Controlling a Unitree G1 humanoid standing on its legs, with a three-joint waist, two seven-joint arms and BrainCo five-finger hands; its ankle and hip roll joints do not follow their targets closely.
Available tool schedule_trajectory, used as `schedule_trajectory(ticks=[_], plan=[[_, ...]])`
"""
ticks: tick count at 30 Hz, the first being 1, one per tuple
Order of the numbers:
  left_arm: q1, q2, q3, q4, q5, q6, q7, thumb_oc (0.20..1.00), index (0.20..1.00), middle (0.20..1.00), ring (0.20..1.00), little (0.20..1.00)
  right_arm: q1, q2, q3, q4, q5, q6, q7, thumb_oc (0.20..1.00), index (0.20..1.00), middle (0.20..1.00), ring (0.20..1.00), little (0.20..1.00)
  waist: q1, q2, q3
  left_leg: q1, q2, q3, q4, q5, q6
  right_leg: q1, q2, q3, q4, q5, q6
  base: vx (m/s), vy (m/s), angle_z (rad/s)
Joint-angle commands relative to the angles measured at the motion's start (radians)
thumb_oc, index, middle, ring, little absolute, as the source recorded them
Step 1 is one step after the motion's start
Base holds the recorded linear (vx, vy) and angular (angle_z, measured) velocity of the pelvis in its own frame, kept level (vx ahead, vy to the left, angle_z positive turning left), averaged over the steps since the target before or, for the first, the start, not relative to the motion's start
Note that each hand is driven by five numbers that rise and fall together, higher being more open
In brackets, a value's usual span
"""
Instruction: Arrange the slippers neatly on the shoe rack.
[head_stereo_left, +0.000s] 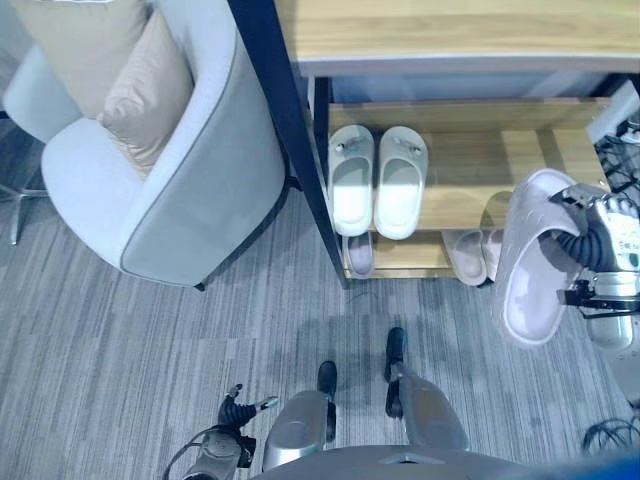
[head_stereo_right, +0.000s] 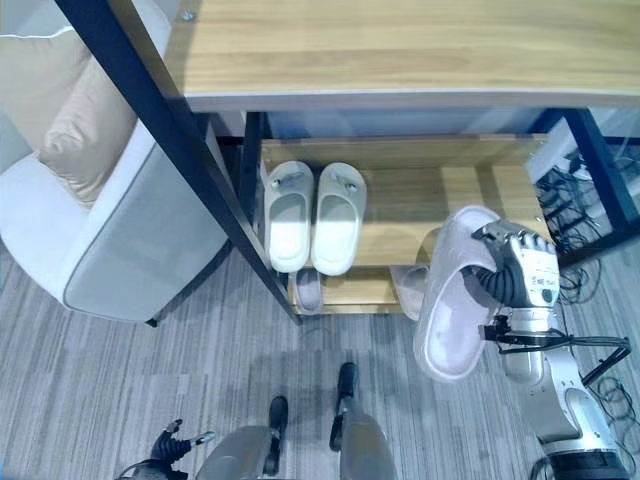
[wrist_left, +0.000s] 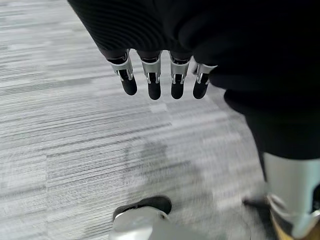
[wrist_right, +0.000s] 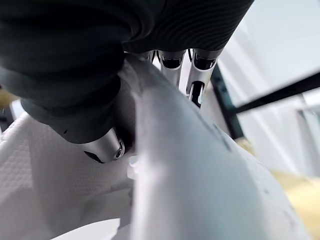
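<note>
Right hand: the right hand (head_stereo_right: 522, 268) is clamped on the rim of a pale slipper (head_stereo_right: 452, 300), held in the air just in front of the shoe rack (head_stereo_right: 470, 195), at the rack's right part.
Left hand: the left hand (wrist_left: 160, 80) hangs over the carpet in front of the rack, fingers straight, holding nothing.
Step advice: I judge the slipper should go toe first onto the free wood of the rack's middle shelf, beside the pale pair (head_stereo_right: 312, 215), parallel to it.
Count: two pale slippers on the rack's middle shelf; one slipper in the hand; at least two slippers on the rack's lower shelf (head_stereo_left: 410, 255), partly hidden.
</note>
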Motion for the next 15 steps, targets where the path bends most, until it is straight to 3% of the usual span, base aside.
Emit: schedule_trajectory(ticks=[1,7,8,10,11,15], plan=[[0.006,0.027,0.005,-0.081,-0.181,-0.052,-0.002,1.000,1.000,1.000,1.000,1.000,-0.061,-0.032,-0.035,-0.060,0.143,-0.064,0.061,0.200,0.200,0.200,0.200,0.200,0.019,0.012,0.000,-0.140,0.045,-0.025,0.139,-0.038,-0.018,0.003,-0.036,0.008,0.278,-0.254,0.044,-0.10,-0.048,-0.01],[-0.009,0.068,-0.024,-0.262,-0.320,-0.114,0.000,1.000,1.000,1.000,1.000,1.000,-0.152,-0.022,-0.035,-0.041,0.517,-0.162,0.142,0.200,0.200,0.200,0.200,0.200,0.004,0.030,0.037,-0.436,0.053,-0.037,0.518,-0.157,-0.003,-0.298,-0.056,0.020,0.652,-0.414,-0.002,-0.15,-0.017,0.15],[-0.028,0.069,-0.017,-0.287,-0.373,-0.129,-0.005,1.000,1.000,1.000,1.000,1.000,-0.184,-0.044,-0.028,-0.051,0.560,-0.176,0.160,0.200,0.200,0.200,0.200,0.200,0.001,0.043,0.047,-0.548,0.056,-0.027,0.683,-0.243,-0.003,-0.415,-0.056,0.039,0.813,-0.510,-0.015,-0.12,-0.005,-0.14],[-0.026,0.066,-0.013,-0.302,-0.391,-0.136,-0.004,1.000,1.000,1.000,1.000,1.000,-0.191,-0.051,-0.029,-0.054,0.560,-0.176,0.156,0.200,0.200,0.200,0.200,0.200,0.002,0.049,0.052,-0.595,0.058,-0.028,0.738,-0.263,0.000,-0.460,-0.061,0.044,0.869,-0.533,-0.023,-0.08,-0.007,-0.01],[-0.041,0.064,-0.016,-0.303,-0.406,-0.151,0.010,1.000,1.000,1.000,1.000,1.000,-0.217,-0.059,-0.026,-0.063,0.573,-0.187,0.155,0.200,0.200,0.200,0.200,0.200,0.001,0.059,0.070,-0.703,0.059,-0.038,0.865,-0.300,0.005,-0.562,-0.073,0.059,0.988,-0.569,-0.038,-0.11,-0.003,0.08],[-0.050,0.051,-0.016,-0.315,-0.488,-0.173,0.007,1.000,1.000,1.000,1.000,1.000,-0.328,-0.073,0.012,-0.039,0.622,-0.192,0.144,0.200,0.200,0.200,0.200,0.200,0.012,0.087,0.067,-0.967,0.056,-0.052,1.158,-0.376,0.008,-0.837,-0.095,0.100,1.305,-0.645,-0.047,-0.08,-0.002,0.05]])
